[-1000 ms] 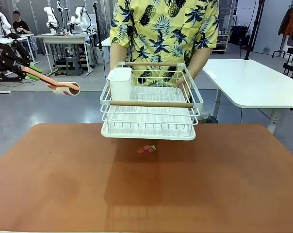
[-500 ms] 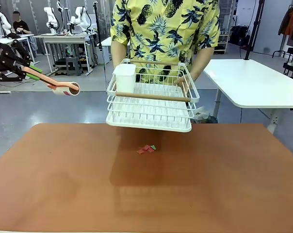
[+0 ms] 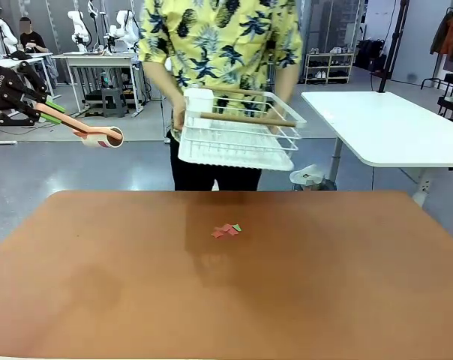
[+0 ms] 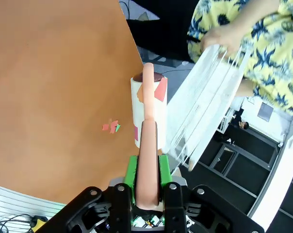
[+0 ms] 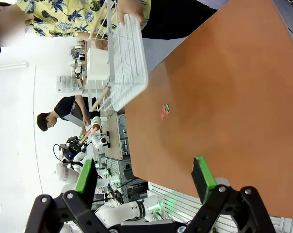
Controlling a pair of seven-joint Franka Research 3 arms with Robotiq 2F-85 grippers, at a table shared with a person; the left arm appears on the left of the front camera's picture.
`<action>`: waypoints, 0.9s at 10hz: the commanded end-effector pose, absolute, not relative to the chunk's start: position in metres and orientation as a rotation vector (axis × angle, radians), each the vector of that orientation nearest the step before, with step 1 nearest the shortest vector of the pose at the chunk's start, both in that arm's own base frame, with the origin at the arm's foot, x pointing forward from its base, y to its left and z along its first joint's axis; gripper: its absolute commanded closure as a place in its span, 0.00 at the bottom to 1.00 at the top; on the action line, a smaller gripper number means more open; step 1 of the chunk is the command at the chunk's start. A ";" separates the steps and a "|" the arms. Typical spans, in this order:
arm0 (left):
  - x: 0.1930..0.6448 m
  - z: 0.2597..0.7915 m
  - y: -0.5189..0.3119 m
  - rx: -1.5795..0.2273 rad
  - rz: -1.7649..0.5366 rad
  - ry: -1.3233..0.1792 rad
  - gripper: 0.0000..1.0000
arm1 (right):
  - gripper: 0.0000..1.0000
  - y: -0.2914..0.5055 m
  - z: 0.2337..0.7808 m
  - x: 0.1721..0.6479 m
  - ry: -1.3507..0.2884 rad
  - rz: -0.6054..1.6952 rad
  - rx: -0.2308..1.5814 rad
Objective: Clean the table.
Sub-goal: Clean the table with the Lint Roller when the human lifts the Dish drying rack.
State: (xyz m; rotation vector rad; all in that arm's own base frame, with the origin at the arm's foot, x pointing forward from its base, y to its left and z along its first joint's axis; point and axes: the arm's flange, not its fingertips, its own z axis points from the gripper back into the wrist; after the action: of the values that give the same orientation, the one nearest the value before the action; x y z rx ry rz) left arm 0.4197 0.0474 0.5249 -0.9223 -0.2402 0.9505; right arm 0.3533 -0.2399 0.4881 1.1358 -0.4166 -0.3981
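1. The tabletop (image 3: 346, 285) was seen as a broad, smooth, matte terracotta slab with rounded corners. Its long axis ran from 9 to 3 o'clock across the lower half of the front view.
2. A small cluster of flat red and green paper scraps (image 3: 226, 230) was noted near the tabletop's middle, a little toward 12 o'clock. The same cluster was picked out in the left wrist view (image 4: 111, 127) and the right wrist view (image 5: 165, 111).
3. The left jaws were pressed together on the smooth peach handle of a lint roller (image 3: 99, 136), with the green pads (image 4: 132, 170) set against either side of it. It was held in the air at 9 o'clock, off the tabletop's edge, its cylindrical white head pointed toward 3 o'clock. Reddish bits were seen stuck to the roll (image 4: 149, 116).
4. The right jaws were spread wide above the tabletop, with nothing between the green pads (image 5: 202, 172).
5. A white wire dish rack (image 3: 238, 135) with a wooden bar (image 3: 245, 118) was held tilted at 12 o'clock, clear of the tabletop, by the person's hands (image 4: 219, 36).
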 end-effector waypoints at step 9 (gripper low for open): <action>0.524 0.532 0.022 -0.540 0.300 -0.111 0.78 | 0.00 -0.240 0.491 0.351 -0.424 -0.389 1.141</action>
State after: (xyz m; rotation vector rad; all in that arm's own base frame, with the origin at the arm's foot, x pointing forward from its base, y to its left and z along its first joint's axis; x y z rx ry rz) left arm 0.4963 0.0176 0.5408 -0.5919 -0.1650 0.4574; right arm 0.3537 -0.2395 0.4882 1.1352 -0.4160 -0.3971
